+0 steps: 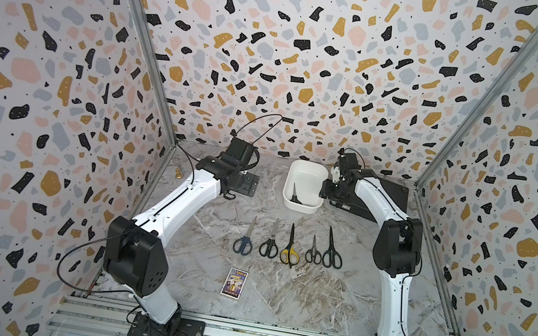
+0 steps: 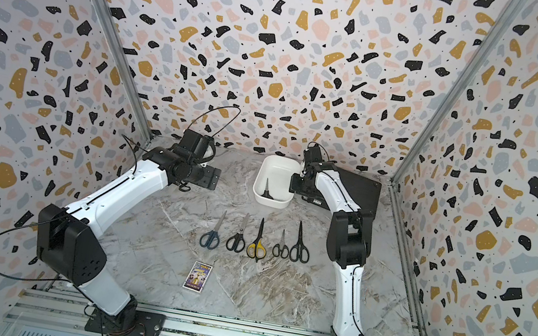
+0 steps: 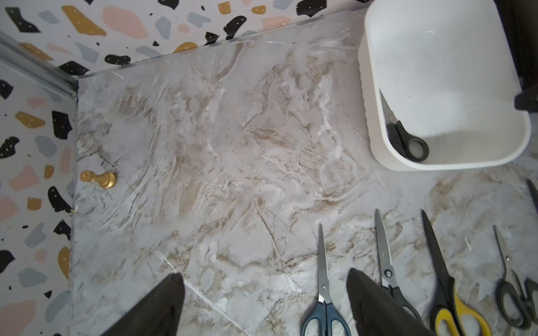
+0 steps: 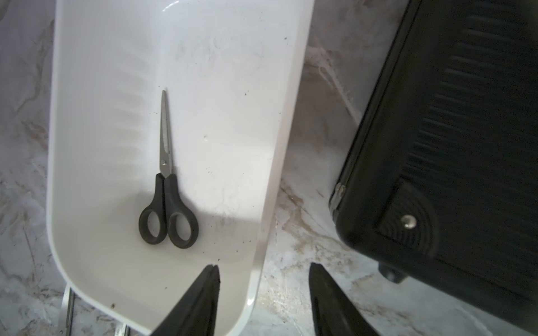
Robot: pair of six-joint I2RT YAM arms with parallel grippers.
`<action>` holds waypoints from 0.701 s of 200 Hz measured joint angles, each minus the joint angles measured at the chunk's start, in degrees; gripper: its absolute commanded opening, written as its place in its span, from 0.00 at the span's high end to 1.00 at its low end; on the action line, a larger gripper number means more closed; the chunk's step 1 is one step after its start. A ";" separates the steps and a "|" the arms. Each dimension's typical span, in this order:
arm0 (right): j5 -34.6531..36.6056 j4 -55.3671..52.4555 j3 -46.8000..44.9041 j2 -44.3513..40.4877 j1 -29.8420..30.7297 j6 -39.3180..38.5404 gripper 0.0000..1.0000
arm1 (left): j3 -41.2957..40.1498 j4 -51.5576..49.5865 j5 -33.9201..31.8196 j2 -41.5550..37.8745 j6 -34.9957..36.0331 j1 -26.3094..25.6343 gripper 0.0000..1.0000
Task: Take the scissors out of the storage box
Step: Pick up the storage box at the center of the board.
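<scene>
- Card (image 1: 233, 282): flat on marble table (image 1: 330, 299), nearest the arm bases, L-arm side.
- Row of 5 scissors, mid-table, beyond the card. All are out of the tub, blades closed, tips toward far wall, handles toward bases. From L to R: dark-blue pair (image 1: 246, 237), black pair (image 1: 272, 238), yellow-and-black pair (image 1: 290, 243), small black pair (image 1: 313, 248), slim black pair (image 1: 331, 247). Handles of the last two sit just beside each other.
- L gripper (image 3: 265, 273): hovers above bare table beyond the row's L end. Fingers are spread wide w/ nothing between them, i.e. released.
- Storage box (image 1: 301, 207): white tub on far half of table, R of centre, beyond the row.
- Sixth pair (image 4: 166, 174): black handles, still inside the storage box. It lies flat on the floor near the L-arm-side wall, handles at near end, blades closed.
- R gripper (image 4: 263, 265): at the tub's R-arm-side wall. One finger is inside, the other outside, w/ the wall between. Fingers are apart and not seen pressing the wall: released, holding nothing.
- Gold pawn (image 3: 100, 179): upright at table's L edge, approx. level w/ the tub, well apart from it.
- Black case (image 1: 388, 201): just beside the tub on the R, partly under the R arm, near far wall.
</scene>
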 measured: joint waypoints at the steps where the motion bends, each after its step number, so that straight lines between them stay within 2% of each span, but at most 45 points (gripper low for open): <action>1: 0.07 -0.11 0.15 0.17 0.00 0.00 0.51 | -0.02 0.00 0.15 -0.04 0.00 -0.02 0.26; 14: 0.20 -0.57 1.27 1.49 0.00 0.46 0.61 | -0.31 0.02 1.66 -0.66 -0.24 -0.28 0.34; 30: 0.13 -0.76 1.99 2.86 0.00 1.25 0.78 | -0.31 0.26 3.26 -0.83 -0.70 -0.68 0.38; 56: 0.04 -0.87 2.32 4.07 0.00 2.82 0.92 | 0.39 -0.22 5.25 -0.02 -1.81 -1.99 0.38; 92: 0.07 0.70 1.29 3.56 0.11 4.66 1.00 | 4.28 -1.31 9.38 3.50 -4.33 -5.46 0.40; 140: 6.16 13.49 -16.24 -8.79 3.28 6.91 1.00 | 9.66 0.09 18.08 9.60 -12.68 -6.91 0.46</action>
